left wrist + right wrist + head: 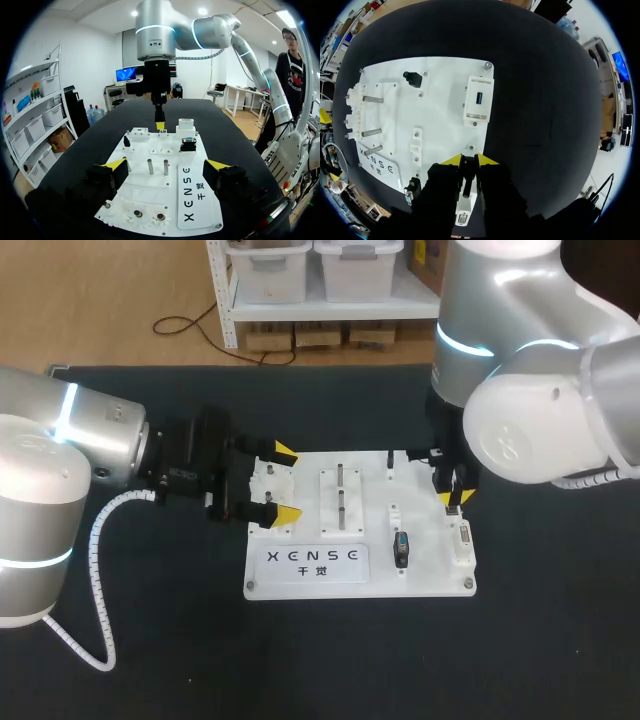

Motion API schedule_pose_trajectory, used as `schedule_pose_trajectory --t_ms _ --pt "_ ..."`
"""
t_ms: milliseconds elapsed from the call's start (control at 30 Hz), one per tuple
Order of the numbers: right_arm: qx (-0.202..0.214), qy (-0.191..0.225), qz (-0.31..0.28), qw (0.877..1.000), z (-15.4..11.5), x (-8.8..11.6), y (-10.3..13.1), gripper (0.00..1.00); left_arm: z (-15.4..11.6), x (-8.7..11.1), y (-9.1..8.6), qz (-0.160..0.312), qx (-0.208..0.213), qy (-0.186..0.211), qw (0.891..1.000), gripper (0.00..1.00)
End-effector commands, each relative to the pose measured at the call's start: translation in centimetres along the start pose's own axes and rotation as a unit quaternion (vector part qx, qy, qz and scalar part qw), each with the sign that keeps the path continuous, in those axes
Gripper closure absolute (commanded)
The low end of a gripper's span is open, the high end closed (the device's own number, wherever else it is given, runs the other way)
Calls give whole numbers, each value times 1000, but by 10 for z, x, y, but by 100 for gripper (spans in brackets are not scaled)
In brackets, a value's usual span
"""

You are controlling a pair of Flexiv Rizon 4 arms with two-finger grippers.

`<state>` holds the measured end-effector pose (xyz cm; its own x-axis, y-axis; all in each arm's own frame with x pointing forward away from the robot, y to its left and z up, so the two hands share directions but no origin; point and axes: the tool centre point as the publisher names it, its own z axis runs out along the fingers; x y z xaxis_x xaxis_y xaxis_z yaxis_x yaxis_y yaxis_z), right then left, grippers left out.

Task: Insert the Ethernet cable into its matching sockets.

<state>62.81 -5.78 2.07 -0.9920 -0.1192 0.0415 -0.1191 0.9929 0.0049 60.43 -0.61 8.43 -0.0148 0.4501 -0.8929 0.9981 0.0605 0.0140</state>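
Note:
A white socket board (300,580) lies mid-table. My right gripper (449,502) hangs over the board's right side, near a white socket block (461,542), and is shut on a small black plug (468,169) that sits between its yellow tips. Just ahead of it in the right wrist view lies another white block with a blue port (478,100). My left gripper (285,483) stands open, its fingers straddling the board's left edge and touching nothing. In the left wrist view, the right gripper (160,122) points down at the board's far end, beside a white socket block (186,125).
Three metal posts (341,495) stand up from the board's middle. A black connector (401,548) sits on the board near its front right, and a small black knob (412,76) near its far edge. Dark table (560,640) surrounds the board.

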Motion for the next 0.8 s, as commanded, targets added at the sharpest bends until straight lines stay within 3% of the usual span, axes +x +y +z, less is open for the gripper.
schedule_pose_trajectory --t_ms 33,733,767,800 --pt "-1 4 1 1000 7 -1 0 100 0 2 0 2 -2 -3 1000 0" --pt "9 6 1 1000 19 -1 -1 100 0 2 0 2 -2 -3 1000 0" --pt "8 -3 -1 1000 15 -1 -1 85 0 2 0 2 -2 -3 1000 0" --pt "6 -9 -3 1000 12 -1 -1 18 0 2 0 2 -2 -3 1000 0"
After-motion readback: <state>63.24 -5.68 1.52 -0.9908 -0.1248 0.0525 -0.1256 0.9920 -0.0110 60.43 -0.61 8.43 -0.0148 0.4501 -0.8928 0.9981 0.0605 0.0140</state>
